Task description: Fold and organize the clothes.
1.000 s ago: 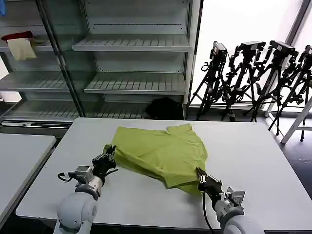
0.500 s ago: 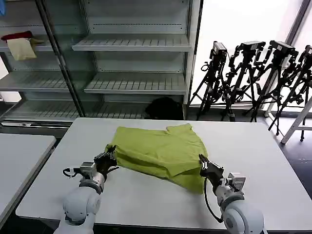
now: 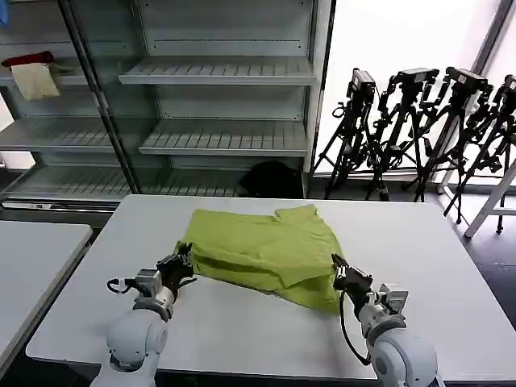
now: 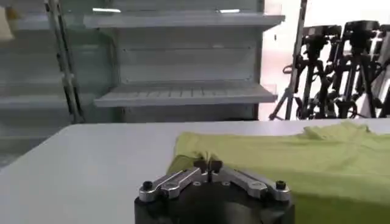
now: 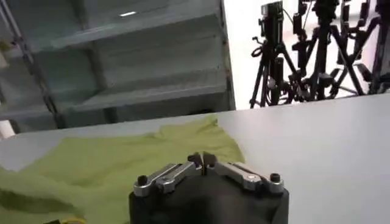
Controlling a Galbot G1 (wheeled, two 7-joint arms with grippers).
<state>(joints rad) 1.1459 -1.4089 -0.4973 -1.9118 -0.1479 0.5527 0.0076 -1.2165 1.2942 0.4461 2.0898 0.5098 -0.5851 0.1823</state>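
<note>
The lime-green T-shirt [image 3: 266, 250] lies partly folded in the middle of the white table [image 3: 242, 339], its near part doubled over in layers. My left gripper [image 3: 181, 266] is at the shirt's left edge, shut on a pinch of the fabric. In the left wrist view that gripper [image 4: 207, 163] has a small ridge of the T-shirt [image 4: 292, 158] rising between its tips. My right gripper [image 3: 339, 274] is at the shirt's near right corner, shut on the cloth. In the right wrist view its tips [image 5: 202, 159] meet over the T-shirt [image 5: 122, 164].
Empty metal shelves [image 3: 218, 72] stand behind the table, with red and cream cloths [image 3: 32, 72] on an upper left shelf. Camera tripods [image 3: 419, 129] line the back right. A second table [image 3: 32, 258] is at the left. A dark bag [image 3: 270, 179] lies on the floor.
My right gripper has moved away from me with the shirt's near right corner, pulling the near hem back over the shirt. My left gripper has shifted only slightly, still holding the left edge.
</note>
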